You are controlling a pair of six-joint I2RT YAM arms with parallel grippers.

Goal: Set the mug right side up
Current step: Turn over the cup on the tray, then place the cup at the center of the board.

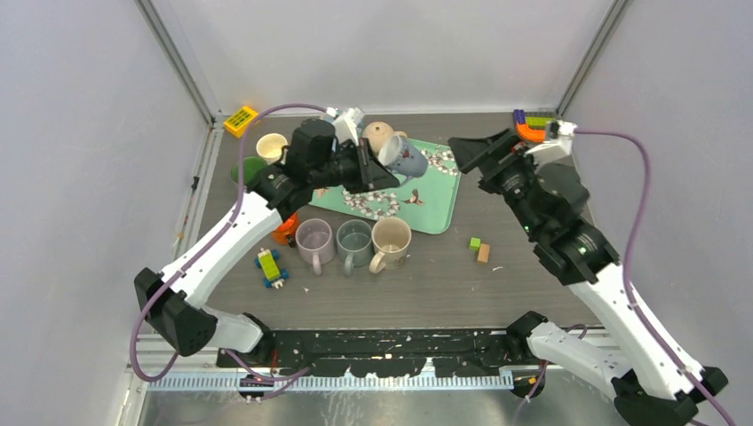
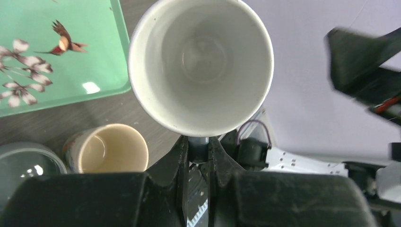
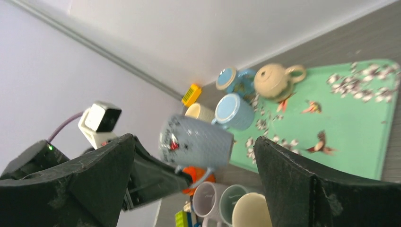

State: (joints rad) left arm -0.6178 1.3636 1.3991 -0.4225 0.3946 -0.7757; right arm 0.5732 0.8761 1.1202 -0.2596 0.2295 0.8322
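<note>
With the left gripper (image 1: 380, 164) pinching the mug (image 1: 404, 157) by its handle, tipped sideways in the air above the green tray (image 1: 439, 209), roll the wrist until the mouth faces up, then lower gently, clear of the spread right gripper (image 1: 475, 153).

A dark wood-grain table (image 1: 444, 284) forms the floor of the enclosure, shut in by pale, plain panels: a back wall (image 1: 382, 44), a left wall (image 1: 71, 177) and a right wall (image 1: 693, 106). Slim metal posts (image 1: 178, 62) run up the rear corners. Soft, even light falls across the tabletop, casting only faint shadows.
</note>
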